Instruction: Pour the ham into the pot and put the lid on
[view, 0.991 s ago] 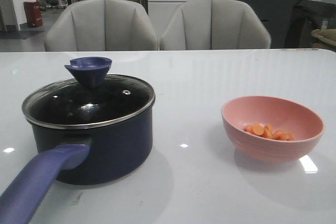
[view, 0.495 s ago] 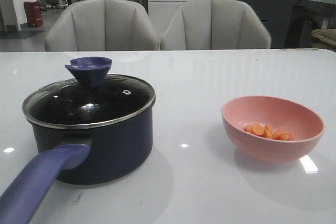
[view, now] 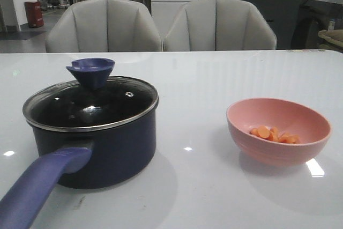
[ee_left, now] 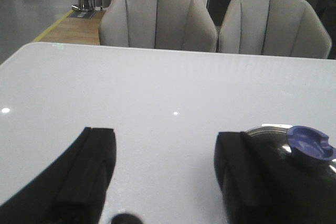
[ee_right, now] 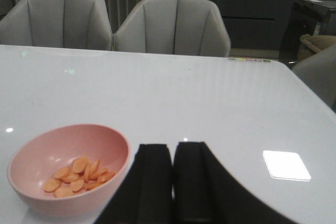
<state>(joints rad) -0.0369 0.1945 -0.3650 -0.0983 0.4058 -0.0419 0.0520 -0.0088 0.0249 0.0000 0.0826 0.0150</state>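
Note:
The dark navy pot [view: 107,151] stands at the table's front left, its blue-purple handle [view: 40,186] pointing at the camera. The glass lid [view: 91,105] with its blue knob [view: 91,72] sits on it; the lid also shows in the left wrist view [ee_left: 294,156]. The orange ham slices [view: 273,134] lie in a pink bowl [view: 278,130] at the right, seen too in the right wrist view [ee_right: 79,174]. My left gripper [ee_left: 165,169] is open and empty, to the pot's left. My right gripper [ee_right: 173,174] is shut and empty, beside the bowl. Neither gripper shows in the front view.
Two grey chairs [view: 104,25] stand behind the white table's far edge [view: 171,53]. A bright light patch [ee_right: 286,164] reflects on the table near the right gripper.

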